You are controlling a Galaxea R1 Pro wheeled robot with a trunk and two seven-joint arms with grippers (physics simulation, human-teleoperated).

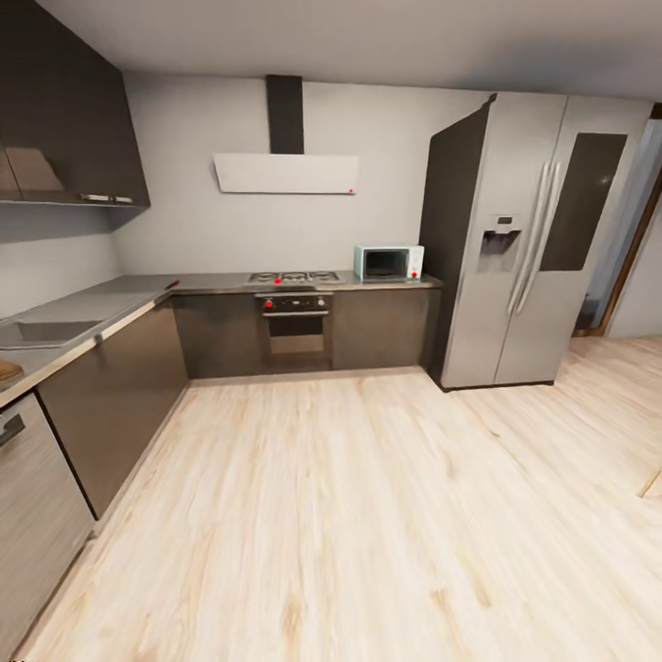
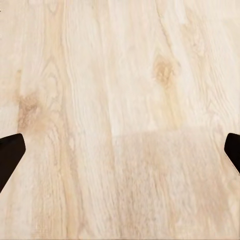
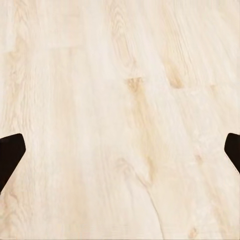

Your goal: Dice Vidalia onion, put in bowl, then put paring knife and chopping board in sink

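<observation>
The grey sink (image 1: 41,332) is set in the long grey countertop (image 1: 110,300) at the left of the head view, seen at a shallow angle, so its inside is hidden. A rounded brown corner of the chopping board (image 1: 7,370) pokes in at the left edge. Farther along the countertop lies a small red object (image 1: 172,284), possibly the paring knife's handle; it is too small to be sure. The onion and the bowl are out of view. My left gripper (image 2: 120,155) and right gripper (image 3: 120,155) both hang open over the wooden floor, holding nothing.
A mint microwave (image 1: 388,262) stands on the back counter beside the hob (image 1: 294,276) and oven (image 1: 296,326). A tall steel fridge (image 1: 524,239) is at the right. Light wooden floor (image 1: 368,506) spreads between me and the cabinets. A dishwasher front (image 1: 28,515) is near left.
</observation>
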